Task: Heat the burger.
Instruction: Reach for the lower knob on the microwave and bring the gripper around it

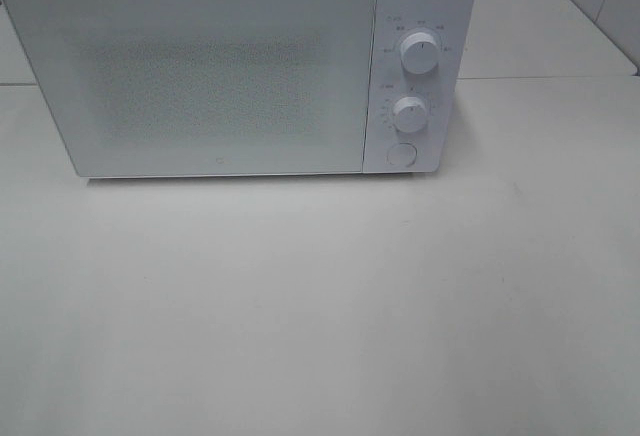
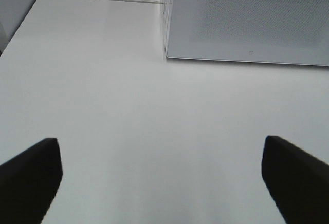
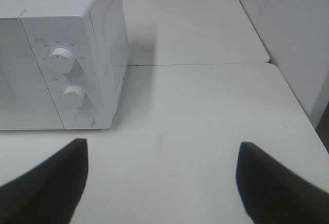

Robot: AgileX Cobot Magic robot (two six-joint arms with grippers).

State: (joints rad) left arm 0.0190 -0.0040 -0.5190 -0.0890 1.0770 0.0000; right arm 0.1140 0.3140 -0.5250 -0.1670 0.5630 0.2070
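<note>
The left gripper (image 2: 159, 143) shows only as two matte black fingers (image 2: 31, 180). They are broad, flat-faced wedges that narrow to blunt, squared tips at the end nearest the microwave (image 2: 247, 18). The right gripper (image 3: 162, 144) has a matching pair of black fingers (image 3: 280, 183), with tips slightly more rounded at the microwave end. All four surfaces look plain, dark and soft-edged.

L gripper (image 2: 160, 147) spread wide (empty) over white table (image 2: 103, 80); microwave (image 2: 247, 18) door shut.

Possibly kitchen: white microwave (image 1: 220, 71), counter (image 1: 320, 306)
</note>
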